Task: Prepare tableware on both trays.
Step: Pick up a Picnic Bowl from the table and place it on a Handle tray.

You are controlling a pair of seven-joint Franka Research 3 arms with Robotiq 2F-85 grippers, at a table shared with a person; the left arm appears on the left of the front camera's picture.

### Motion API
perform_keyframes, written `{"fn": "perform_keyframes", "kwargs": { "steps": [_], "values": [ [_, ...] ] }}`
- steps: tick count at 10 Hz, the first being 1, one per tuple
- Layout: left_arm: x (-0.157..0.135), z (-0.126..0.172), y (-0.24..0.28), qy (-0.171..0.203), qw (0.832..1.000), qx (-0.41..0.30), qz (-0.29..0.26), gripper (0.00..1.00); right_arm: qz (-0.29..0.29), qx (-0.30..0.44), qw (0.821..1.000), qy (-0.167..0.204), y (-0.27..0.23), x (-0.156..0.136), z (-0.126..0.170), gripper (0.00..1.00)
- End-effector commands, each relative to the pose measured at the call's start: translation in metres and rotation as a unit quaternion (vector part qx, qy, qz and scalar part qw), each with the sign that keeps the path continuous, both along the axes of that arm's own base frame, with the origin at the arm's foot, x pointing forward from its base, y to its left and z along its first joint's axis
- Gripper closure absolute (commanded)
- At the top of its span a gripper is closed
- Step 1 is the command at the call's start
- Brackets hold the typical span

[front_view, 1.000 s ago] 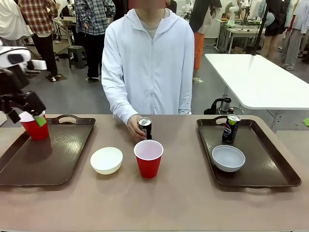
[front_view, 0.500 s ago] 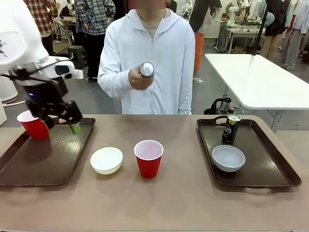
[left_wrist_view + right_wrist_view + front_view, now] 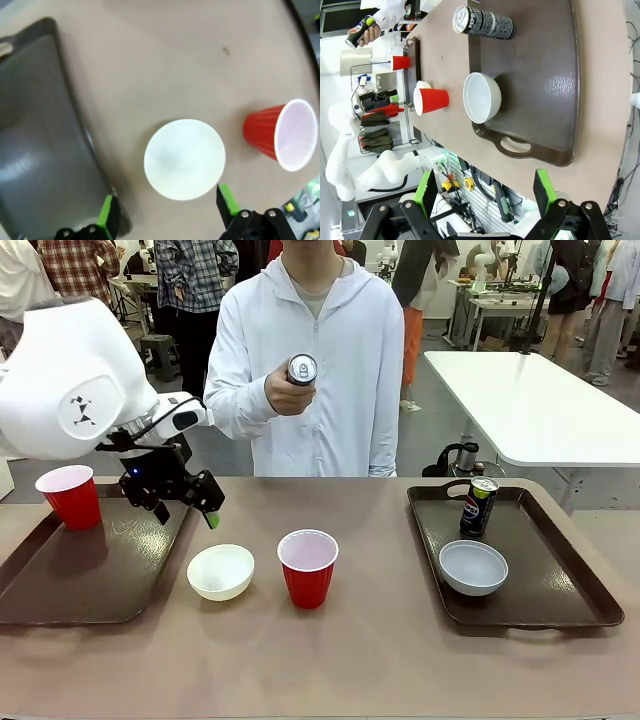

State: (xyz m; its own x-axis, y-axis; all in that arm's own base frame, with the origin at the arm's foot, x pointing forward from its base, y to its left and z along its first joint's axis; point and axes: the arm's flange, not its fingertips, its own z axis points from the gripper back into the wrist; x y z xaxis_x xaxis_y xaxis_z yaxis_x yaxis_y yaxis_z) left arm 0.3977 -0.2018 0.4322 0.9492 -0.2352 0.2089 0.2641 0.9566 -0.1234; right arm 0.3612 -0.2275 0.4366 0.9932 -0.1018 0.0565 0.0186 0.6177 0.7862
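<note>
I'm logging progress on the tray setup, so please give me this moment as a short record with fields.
Left tray: one red cup, at its far left corner.
Right tray: dark can and grey-white bowl.
Loose on table: cream bowl and second red cup, both upright.
Second can: raised in the person's hand, off the table.
Left gripper: open, above the cream bowl, holding nothing.
Right gripper: open, empty.

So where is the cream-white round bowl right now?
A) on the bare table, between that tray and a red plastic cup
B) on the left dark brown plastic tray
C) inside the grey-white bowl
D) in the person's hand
A: the cream-white bowl sits on the table between the left tray and the red cup.
</note>
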Motion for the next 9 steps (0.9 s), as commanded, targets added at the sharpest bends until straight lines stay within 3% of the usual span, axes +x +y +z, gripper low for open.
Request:
{"fn": "perform_keyframes", "kwargs": {
  "steps": [1, 4, 5, 8, 9],
  "values": [
    [-0.009, -0.003, 0.009, 0.011, 1.000, 0.004, -0.018, 0.00, 0.006, 0.001, 1.000, -0.004, 0.004, -0.004, -0.001, 0.00],
    [-0.086, 0.023, 0.096, 0.039, 0.993, 0.028, -0.109, 0.00, 0.006, 0.001, 1.000, -0.004, 0.004, -0.004, -0.001, 0.00],
    [-0.101, 0.024, 0.123, 0.049, 0.992, 0.019, -0.115, 0.00, 0.006, 0.001, 1.000, -0.004, 0.004, -0.004, -0.001, 0.00],
    [-0.095, 0.011, 0.133, 0.064, 0.993, 0.005, -0.102, 0.00, 0.006, 0.001, 1.000, -0.004, 0.004, -0.004, -0.001, 0.00],
    [-0.094, 0.030, 0.130, 0.058, 0.993, 0.003, -0.105, 0.00, 0.006, 0.001, 1.000, -0.004, 0.004, -0.004, -0.001, 0.00]
  ]
}}
